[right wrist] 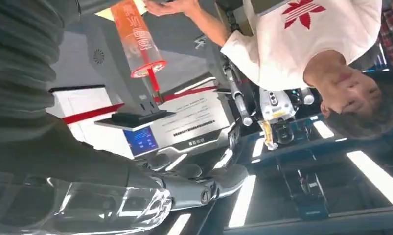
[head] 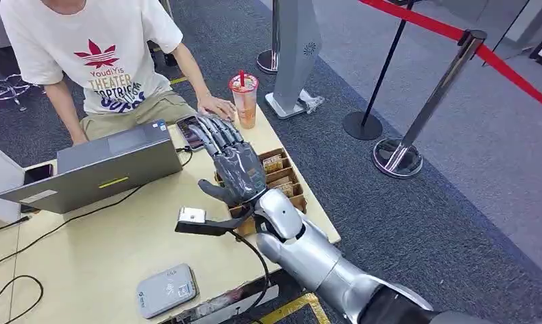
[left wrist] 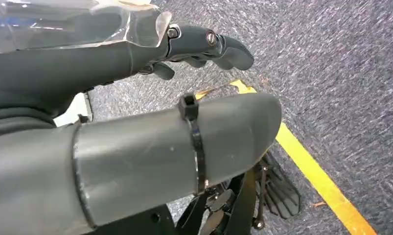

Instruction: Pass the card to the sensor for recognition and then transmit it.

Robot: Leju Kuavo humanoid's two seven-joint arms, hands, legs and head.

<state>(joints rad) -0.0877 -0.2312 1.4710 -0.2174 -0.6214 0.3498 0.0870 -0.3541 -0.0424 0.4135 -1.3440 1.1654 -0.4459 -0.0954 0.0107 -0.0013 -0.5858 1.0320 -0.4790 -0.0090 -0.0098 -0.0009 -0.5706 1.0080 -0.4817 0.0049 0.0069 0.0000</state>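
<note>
The right hand (head: 231, 165) hovers above the wooden divided tray (head: 289, 182) with its dark metallic fingers spread straight, holding nothing. The flat grey card reader (head: 166, 290) lies well nearer the robot than the tray. The left hand (left wrist: 135, 98) hangs over carpet, apparently loosely curled; no card is discernible.

It looks like an exhibition or demo hall: grey carpet (head: 416, 223) with yellow floor tape (left wrist: 315, 176), chrome stanchions (head: 416, 121) carrying red rope, a display kiosk (head: 293, 47), and a person at a laptop (head: 106, 165) on a light table (head: 92, 256).
</note>
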